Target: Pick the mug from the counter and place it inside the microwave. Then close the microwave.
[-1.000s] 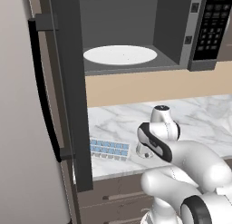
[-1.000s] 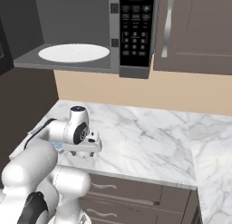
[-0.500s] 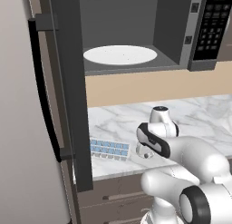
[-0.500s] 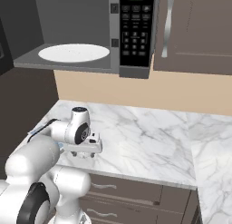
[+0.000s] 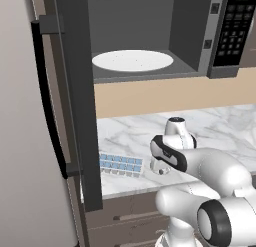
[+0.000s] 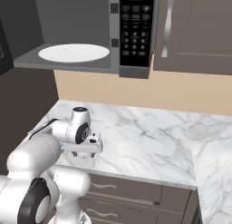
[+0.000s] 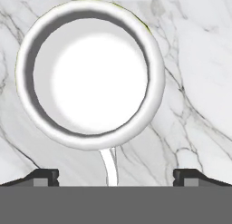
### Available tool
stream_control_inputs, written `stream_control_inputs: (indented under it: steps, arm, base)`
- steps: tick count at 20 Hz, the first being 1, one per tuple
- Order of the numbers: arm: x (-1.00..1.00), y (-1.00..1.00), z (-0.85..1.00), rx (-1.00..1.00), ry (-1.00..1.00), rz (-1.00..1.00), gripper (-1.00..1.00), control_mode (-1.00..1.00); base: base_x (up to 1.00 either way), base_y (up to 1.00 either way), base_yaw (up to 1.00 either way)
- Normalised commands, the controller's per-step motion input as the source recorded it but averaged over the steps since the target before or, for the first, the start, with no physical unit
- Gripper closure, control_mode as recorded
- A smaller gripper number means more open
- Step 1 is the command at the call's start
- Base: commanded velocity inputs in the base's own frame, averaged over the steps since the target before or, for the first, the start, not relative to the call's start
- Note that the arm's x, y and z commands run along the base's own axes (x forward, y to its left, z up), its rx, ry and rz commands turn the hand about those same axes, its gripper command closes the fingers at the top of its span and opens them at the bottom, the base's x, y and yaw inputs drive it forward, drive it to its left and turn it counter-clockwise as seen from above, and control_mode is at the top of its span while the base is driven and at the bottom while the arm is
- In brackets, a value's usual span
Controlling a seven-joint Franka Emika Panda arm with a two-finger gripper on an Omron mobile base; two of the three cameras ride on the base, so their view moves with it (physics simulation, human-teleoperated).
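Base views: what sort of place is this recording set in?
A kitchen, rendered rather than real: an open microwave with a white plate inside, a marble counter over dark drawers, and an ice cube tray.

The white arm folds forward from its base, elbow bulging low and the forearm reaching out level. The wrist bends so the hand points straight down. The gripper (image 7: 115,175) hangs with its jaws spread wide, the mug's handle between them; its 2 dark fingertips (image 7: 41,177) stand far apart at the bottom of the hand view. From the right base view the gripper (image 6: 86,153) sits just under the round white wrist joint, close above the surface below.
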Motion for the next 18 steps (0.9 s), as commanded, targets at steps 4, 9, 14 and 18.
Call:
stream_control_inputs:
  steps: [4,9,14,18]
  arm:
    - [0.0,0.0,0.0,0.0,-0.01,0.0,-1.0,-1.0]
    - [0.01,0.0,0.0,0.0,-0.01,0.0,-1.0,-1.0]
    - [0.15,0.0,-0.07,0.0,0.0,0.0,-1.0,-1.0]
    - [0.2,0.0,-0.09,0.0,0.0,0.0,-1.0,-1.0]
  base:
    - [0.0,0.0,0.0]
    - [0.0,0.0,0.0]
    - [0.0,0.0,0.0]
    - [0.0,0.0,0.0]
